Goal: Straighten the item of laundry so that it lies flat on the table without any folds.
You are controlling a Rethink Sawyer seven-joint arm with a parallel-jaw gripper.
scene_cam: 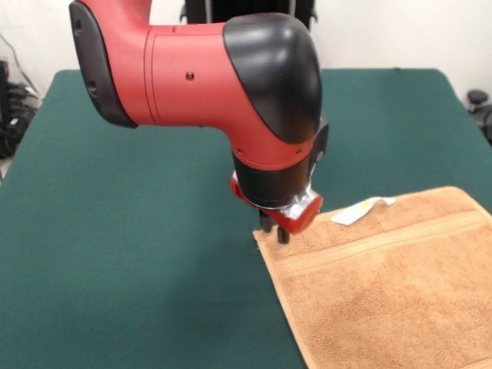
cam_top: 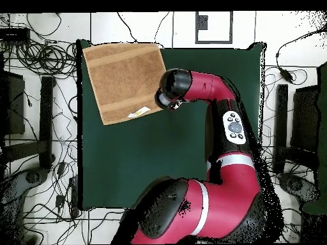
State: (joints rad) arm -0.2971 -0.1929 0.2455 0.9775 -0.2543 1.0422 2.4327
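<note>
Towel (scene_cam: 384,284): spread near one corner of the table (scene_cam: 138,254), its label (scene_cam: 361,209) just past one hem; it looks flat in both views.
Gripper (scene_cam: 274,228): low over the towel's corner — tips at or just on the hem edge.
Grip: slightly open; cannot tell whether cloth is held.
Key relation: the towel stretches away from the gripper, so any smoothing pull should run outward from that corner.

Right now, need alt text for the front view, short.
A red and black robot arm reaches down so its gripper sits at the corner of a tan towel spread flat on a green table. A small white label sticks out from the towel's far edge.
</note>
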